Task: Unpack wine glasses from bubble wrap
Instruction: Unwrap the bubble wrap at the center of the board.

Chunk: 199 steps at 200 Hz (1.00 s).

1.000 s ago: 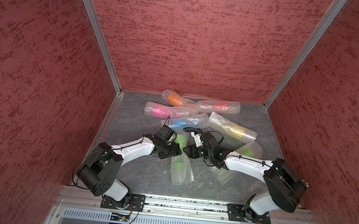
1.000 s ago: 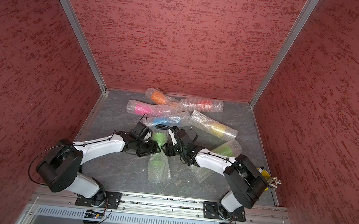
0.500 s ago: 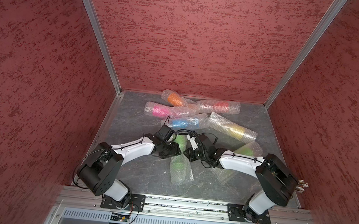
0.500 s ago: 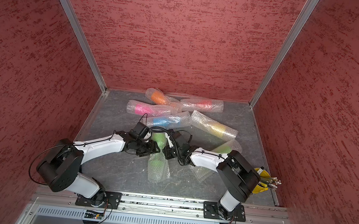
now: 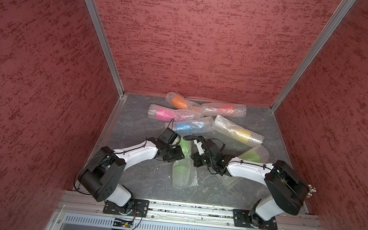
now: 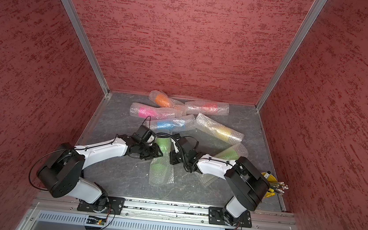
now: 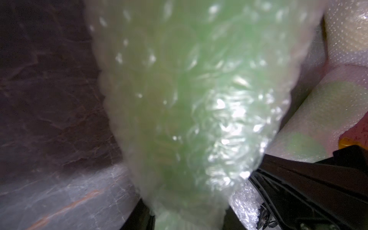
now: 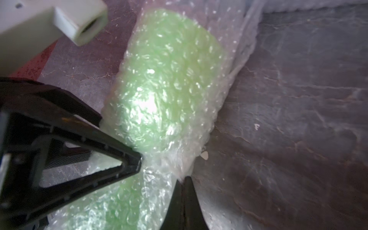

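Left arm [image 5: 133, 154] reaches in low over the tabletop [image 5: 140, 180]. Left claw [image 5: 181, 155]: jaws sit either side of the wrapped green goblet [image 5: 181, 166]. In the left wrist view the wrap fills the gap between them, so it's clamped on it.

That goblet lies flat mid-tabletop, long axis pointing toward the robot. Clear wrap runs on past the green at the near end.

The rest are piled near the back wall, all wrapped:
- pink roll [image 5: 163, 114] is furthest left
- orange roll [image 5: 178, 101] is behind it
- blue roll [image 5: 187, 127] is just behind the two claws

Right claw [image 5: 192, 160]: pressed together, tips pinching a thin wrap flap [image 8: 179, 173] on the side of the same goblet, clear in the right wrist view. The two claws are nearly tip to tip across the goblet.

Further right, red roll [image 5: 225, 108] lies along the back wall, with yellow roll [image 5: 242, 133] in front of it. Second green roll [image 5: 251, 155] lies partly under the right arm [image 5: 248, 172].
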### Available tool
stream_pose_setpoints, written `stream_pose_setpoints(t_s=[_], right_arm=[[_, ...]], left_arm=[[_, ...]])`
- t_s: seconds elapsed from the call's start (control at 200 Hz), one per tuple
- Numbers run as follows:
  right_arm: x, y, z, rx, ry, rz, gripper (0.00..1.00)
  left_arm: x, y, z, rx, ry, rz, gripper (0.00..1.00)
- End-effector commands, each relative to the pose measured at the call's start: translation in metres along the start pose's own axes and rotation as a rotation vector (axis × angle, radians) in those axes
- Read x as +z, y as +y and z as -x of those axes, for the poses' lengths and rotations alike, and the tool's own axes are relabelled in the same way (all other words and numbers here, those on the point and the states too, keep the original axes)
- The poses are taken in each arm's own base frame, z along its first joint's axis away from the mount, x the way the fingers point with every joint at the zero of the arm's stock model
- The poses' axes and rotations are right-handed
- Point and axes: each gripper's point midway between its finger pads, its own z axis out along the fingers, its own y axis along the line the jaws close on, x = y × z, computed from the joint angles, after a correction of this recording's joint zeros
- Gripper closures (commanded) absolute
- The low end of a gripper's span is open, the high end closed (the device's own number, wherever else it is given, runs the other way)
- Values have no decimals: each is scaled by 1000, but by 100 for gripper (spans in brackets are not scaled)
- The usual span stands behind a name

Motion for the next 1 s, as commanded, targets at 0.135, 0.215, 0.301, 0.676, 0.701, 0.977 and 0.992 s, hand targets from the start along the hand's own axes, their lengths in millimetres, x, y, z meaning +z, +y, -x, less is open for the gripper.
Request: stream_pose_setpoints(t_s=[0.135, 0.215, 0.301, 0.676, 0.701, 0.977, 0.992], right_arm=[[-5, -26, -4, 28, -36, -109, 100], [-6, -30, -3, 33, -44, -122, 100], [-11, -33, 2, 43, -65, -138, 100], [-45, -32, 8, 115, -95, -119, 100], [-47, -30, 8, 127, -97, -109, 100], [-58, 2, 15, 225, -102, 56, 100], [-58, 4, 16, 228, -102, 66, 100]], left_arm=[[-4, 35, -2, -87, -14, 73, 63], [-5, 37, -3, -93, -13, 73, 63], [-8, 39, -5, -96, -16, 77, 63], [-48, 50, 3, -143, -80, 83, 34], [-52, 51, 5, -145, -87, 88, 31], [-99, -14, 10, 75, -138, 60, 22], [-99, -21, 9, 95, -130, 56, 22]])
